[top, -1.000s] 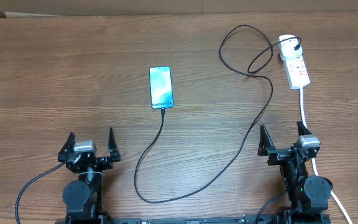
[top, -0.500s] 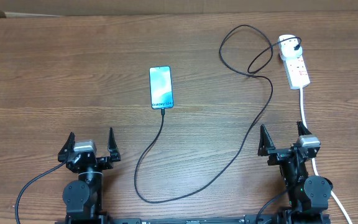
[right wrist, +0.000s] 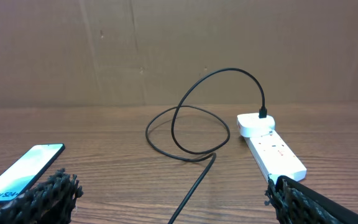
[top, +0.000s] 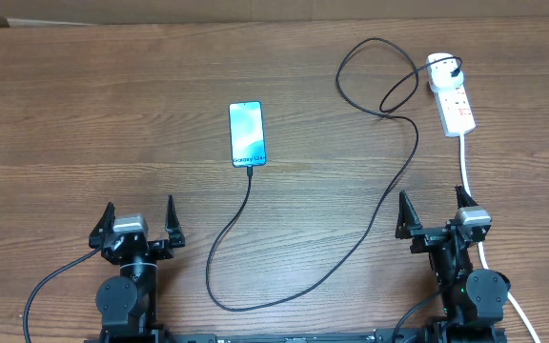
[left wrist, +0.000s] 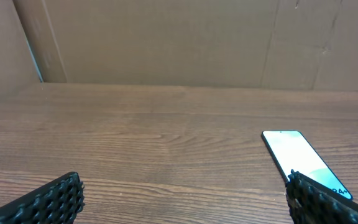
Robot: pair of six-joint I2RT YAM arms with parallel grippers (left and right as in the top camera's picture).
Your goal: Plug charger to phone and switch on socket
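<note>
The left claw point(top: 139, 217) and right claw point(top: 436, 207) wait wide open and empty at the surface's point(top: 84, 114) near edge. The charger point(top: 415, 143) seems already joined to the mid-surface phone point(top: 247, 132), so the right claw likely must reach the far-right socket point(top: 456, 107) and press its switch.

both arms sit low at the near edge, left end effector point(top: 139, 221) and right end effector point(top: 434, 211) spread wide, empty.
</note>
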